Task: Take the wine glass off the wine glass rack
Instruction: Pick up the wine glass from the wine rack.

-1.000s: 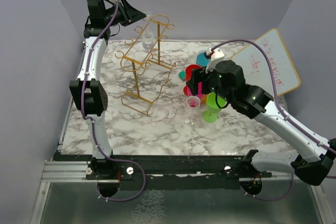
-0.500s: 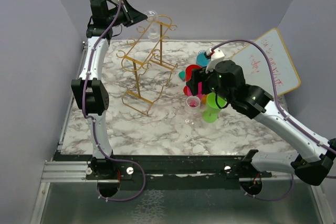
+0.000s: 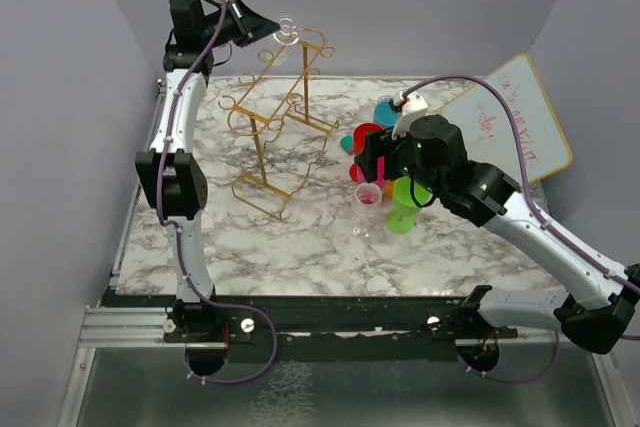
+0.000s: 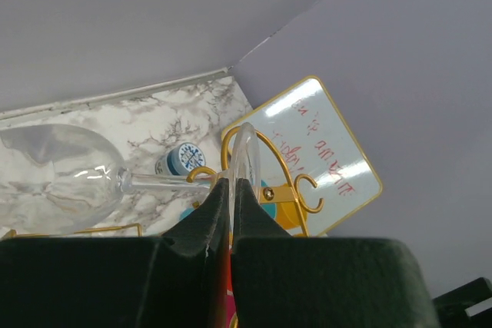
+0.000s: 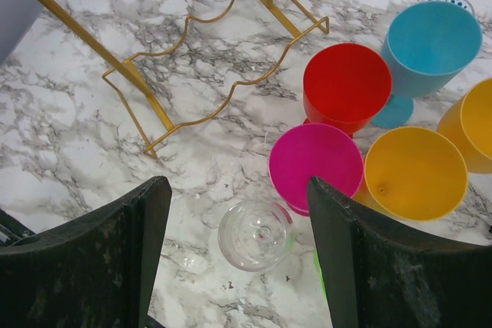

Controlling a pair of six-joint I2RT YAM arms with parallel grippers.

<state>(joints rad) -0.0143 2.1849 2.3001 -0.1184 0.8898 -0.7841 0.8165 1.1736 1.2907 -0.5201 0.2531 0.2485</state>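
Note:
The gold wire wine glass rack [image 3: 268, 125] stands at the back left of the marble table, its scroll hooks [image 4: 286, 182] just past my left fingers. A clear wine glass hangs at its top: bowl [image 4: 61, 176] to the left, stem running to the round foot [image 4: 246, 150]. My left gripper [image 3: 270, 31] [image 4: 231, 187] is shut on that foot, edge-on between the pads. My right gripper [image 5: 237, 193] hangs open above a second clear glass [image 5: 255, 234] standing on the table [image 3: 366, 197], not touching it.
Coloured plastic cups crowd beside the standing glass: red [image 5: 347, 84], pink [image 5: 315, 165], yellow [image 5: 415, 173], blue [image 5: 433, 45], and a green one [image 3: 403, 209]. A whiteboard [image 3: 520, 122] leans at the back right. The rack's open wire base [image 5: 223, 90] lies on the marble.
My left jaws have closed onto the wine glass's foot at the top of the rack. The right arm has not moved.

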